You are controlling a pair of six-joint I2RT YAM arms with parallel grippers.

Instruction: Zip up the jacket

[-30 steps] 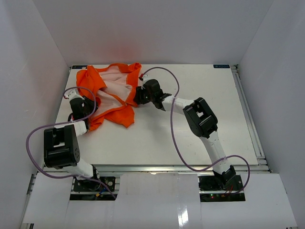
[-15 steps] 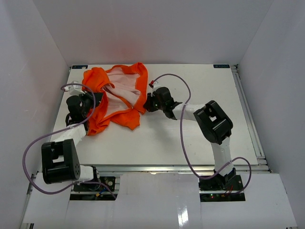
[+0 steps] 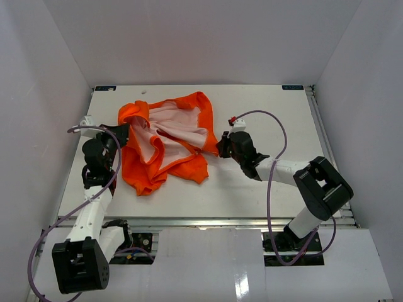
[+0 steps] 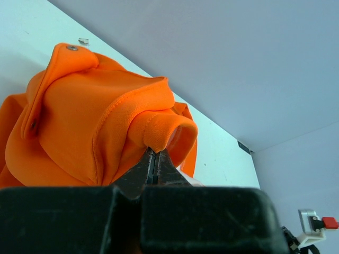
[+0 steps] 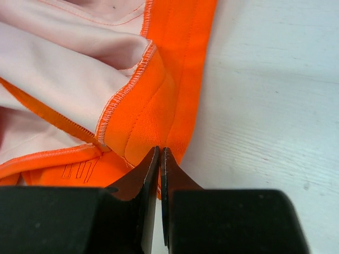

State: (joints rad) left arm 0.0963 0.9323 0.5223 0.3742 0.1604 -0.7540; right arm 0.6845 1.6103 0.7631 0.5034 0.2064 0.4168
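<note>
Top external view: a crumpled bright orange fabric jacket (image 3: 167,148) with pale pink lining lies on the white table (image 3: 277,113), just left of its centre. At the table's left side, the left tool (image 3: 121,133) pinches a jacket fold; the right tool (image 3: 220,145) is clamped on its right hem.

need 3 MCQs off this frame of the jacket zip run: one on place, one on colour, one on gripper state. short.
1. Where on the table does the jacket lie?
A. right half
B. left half
C. hanging off the near edge

2. What colour is the jacket's lining?
A. black
B. blue
C. pale pinkish-white

3. How is the right gripper?
A. shut on the jacket's orange edge
B. wide open over bare table
C. holding a cup

Key:
1 B: the top view shows it left of centre.
2 C: the opened inside is pale pinkish-white against the orange outside.
3 A: the right wrist view shows the fingertips pinched together at the orange hem.
</note>
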